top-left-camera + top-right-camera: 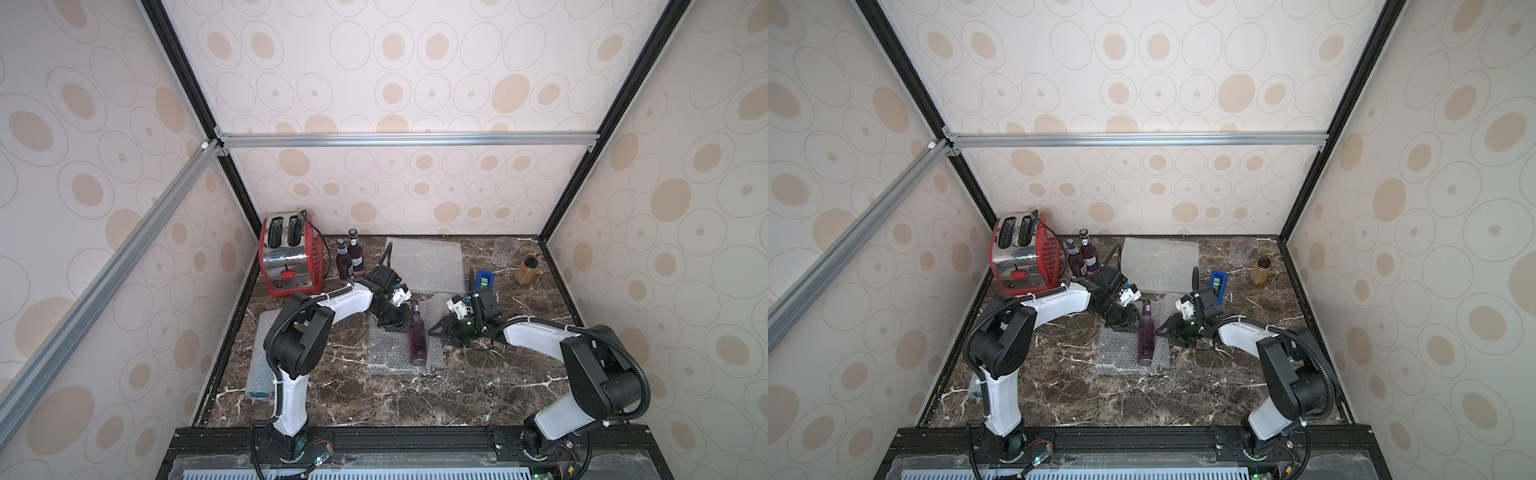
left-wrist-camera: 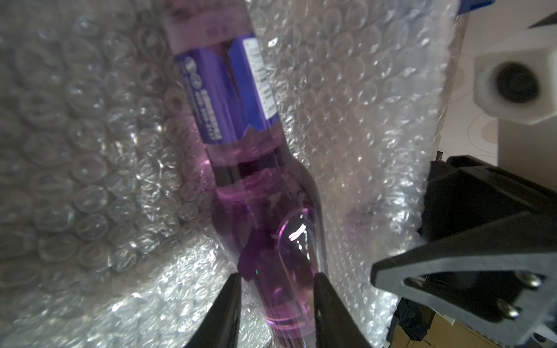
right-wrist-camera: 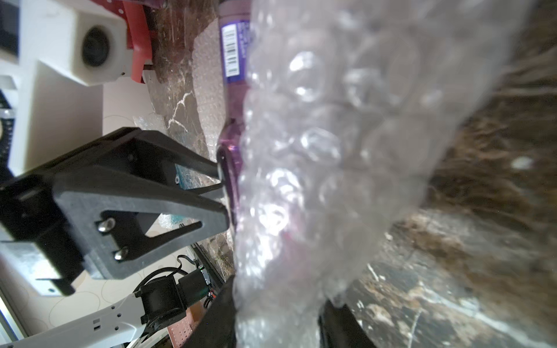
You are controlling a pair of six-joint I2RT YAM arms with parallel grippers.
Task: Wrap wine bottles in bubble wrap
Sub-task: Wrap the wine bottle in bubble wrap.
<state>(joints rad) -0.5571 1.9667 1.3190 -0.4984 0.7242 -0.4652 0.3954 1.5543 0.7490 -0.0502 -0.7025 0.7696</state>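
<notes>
A purple wine bottle [image 1: 417, 337] [image 1: 1146, 338] lies on a sheet of bubble wrap [image 1: 388, 353] [image 1: 1119, 353] in the middle of the table, neck pointing away. My left gripper [image 1: 404, 319] [image 1: 1134, 319] is at its body, and the left wrist view shows the gripper [image 2: 277, 277] with one finger on each side of the bottle [image 2: 259, 180]. My right gripper [image 1: 437, 328] [image 1: 1163, 329] [image 3: 277, 298] is part open around the sheet's right edge. That edge of the bubble wrap [image 3: 316, 150] [image 2: 361, 120] stands lifted against the bottle [image 3: 233, 51].
Two purple bottles [image 1: 349, 259] stand beside a red toaster [image 1: 291, 257] at the back left. A spare bubble sheet [image 1: 426, 264] lies at the back. A blue tape holder [image 1: 484, 280], clear cup [image 1: 503, 251] and amber jar [image 1: 525, 270] are back right. A wrapped roll [image 1: 259, 374] lies front left.
</notes>
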